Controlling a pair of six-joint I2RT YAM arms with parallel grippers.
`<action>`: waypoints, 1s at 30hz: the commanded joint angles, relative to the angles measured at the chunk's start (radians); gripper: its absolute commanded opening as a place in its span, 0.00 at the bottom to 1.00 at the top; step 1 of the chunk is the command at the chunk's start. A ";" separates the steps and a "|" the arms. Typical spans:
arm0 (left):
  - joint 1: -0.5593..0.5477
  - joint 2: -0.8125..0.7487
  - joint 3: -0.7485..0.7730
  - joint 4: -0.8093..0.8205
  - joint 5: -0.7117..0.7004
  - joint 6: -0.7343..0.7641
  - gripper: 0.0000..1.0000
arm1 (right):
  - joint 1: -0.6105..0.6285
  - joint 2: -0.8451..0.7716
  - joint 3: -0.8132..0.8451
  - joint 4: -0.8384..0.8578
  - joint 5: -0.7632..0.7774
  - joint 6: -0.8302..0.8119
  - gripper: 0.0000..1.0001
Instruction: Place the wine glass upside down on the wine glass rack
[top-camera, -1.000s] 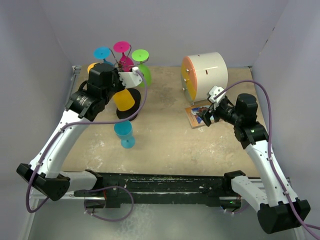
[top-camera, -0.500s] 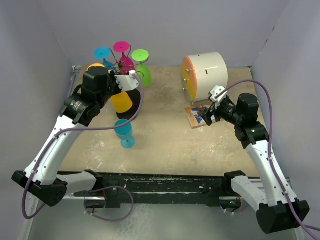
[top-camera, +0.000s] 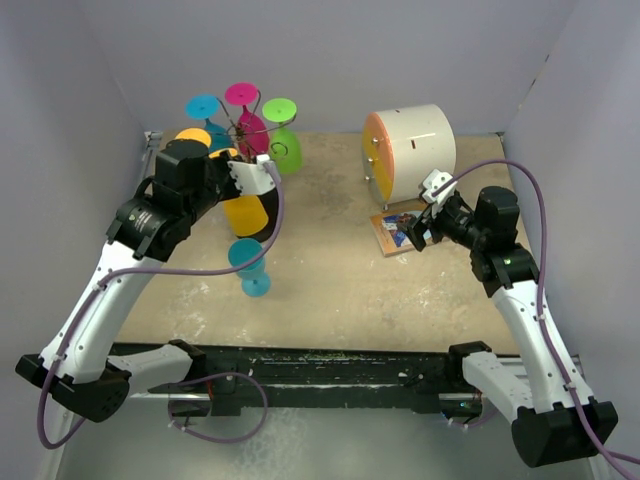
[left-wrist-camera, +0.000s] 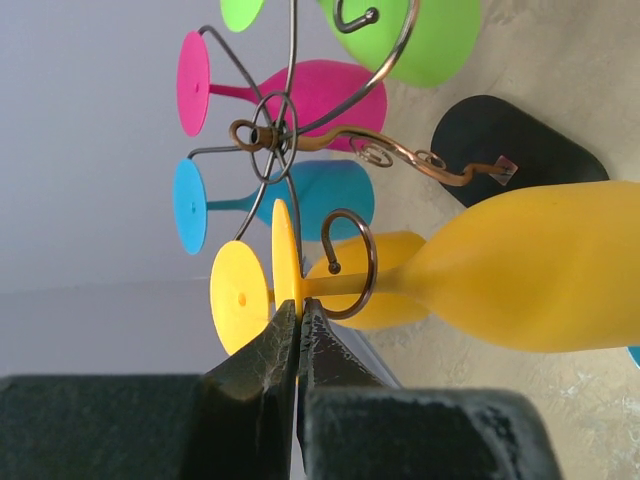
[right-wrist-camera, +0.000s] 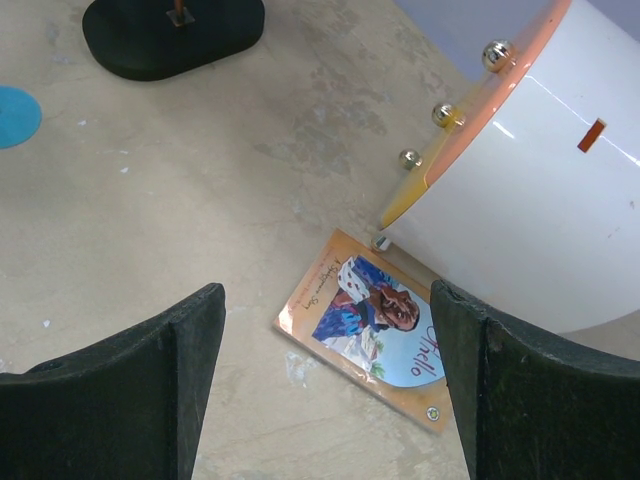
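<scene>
My left gripper (left-wrist-camera: 297, 315) is shut on the thin foot of a yellow wine glass (left-wrist-camera: 540, 275), which lies bowl-down with its stem inside a curled ring (left-wrist-camera: 350, 265) of the wine glass rack (left-wrist-camera: 270, 135). In the top view the left gripper (top-camera: 226, 160) and the yellow glass (top-camera: 245, 213) hang at the near side of the rack (top-camera: 240, 125). Pink (left-wrist-camera: 320, 90), blue (left-wrist-camera: 320, 195), green (left-wrist-camera: 430, 40) and a second yellow glass (left-wrist-camera: 240, 295) hang on other arms. My right gripper (top-camera: 413, 235) is open and empty.
A blue glass (top-camera: 248, 262) stands on the table near the rack's black base (left-wrist-camera: 515, 150). A white cylinder with an orange face (top-camera: 410, 150) stands at the back right. A small book (right-wrist-camera: 375, 315) lies below the right gripper (right-wrist-camera: 330, 390).
My left gripper has drawn back toward the near left with the yellow glass, which now hangs a little lower and nearer. The right arm has not moved.
</scene>
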 joint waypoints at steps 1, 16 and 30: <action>-0.005 -0.012 -0.002 0.012 0.081 0.017 0.03 | -0.009 -0.008 -0.004 0.026 -0.032 -0.005 0.86; -0.005 0.040 -0.008 0.043 0.128 0.007 0.09 | -0.021 -0.014 -0.004 0.023 -0.043 -0.006 0.86; -0.006 0.014 -0.033 0.024 0.214 -0.025 0.27 | -0.026 -0.020 -0.004 0.020 -0.047 -0.007 0.86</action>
